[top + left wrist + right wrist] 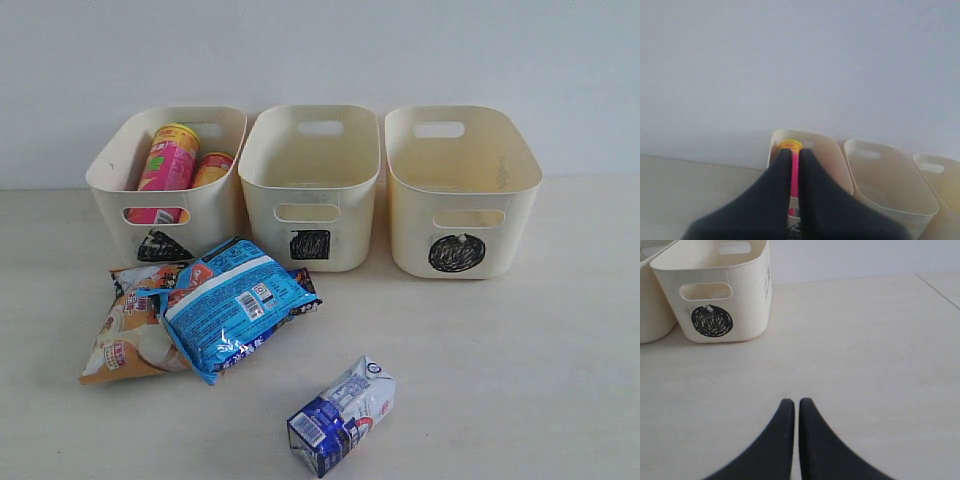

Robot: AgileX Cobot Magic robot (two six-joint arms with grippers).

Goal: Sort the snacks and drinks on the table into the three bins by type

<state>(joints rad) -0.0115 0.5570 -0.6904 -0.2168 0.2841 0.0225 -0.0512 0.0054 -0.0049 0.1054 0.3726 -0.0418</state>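
In the exterior view the pink chip tube [170, 160] and the yellow one [212, 168] stand in the triangle bin [215, 205]. The square bin [345, 200] and circle bin [500, 200] show nothing inside. The blue crinkly packet [230, 305] lies partly over the orange-and-white packet [125, 340] on the table [520, 380]. A blue-and-white carton [342, 415] lies on its side near the front. The dark purple packet is partly hidden under the blue packet. Neither gripper shows in the exterior view. My left gripper [795, 150] is shut; the pink tube [794, 172] shows beyond its thin gap. My right gripper [793, 401] is shut over bare table.
The circle bin [747, 290] stands well beyond the right gripper, with bare table between them. A plain pale wall runs behind the bins. In the left wrist view the triangle bin [827, 160] sits ahead, with the other two tubs beside it.
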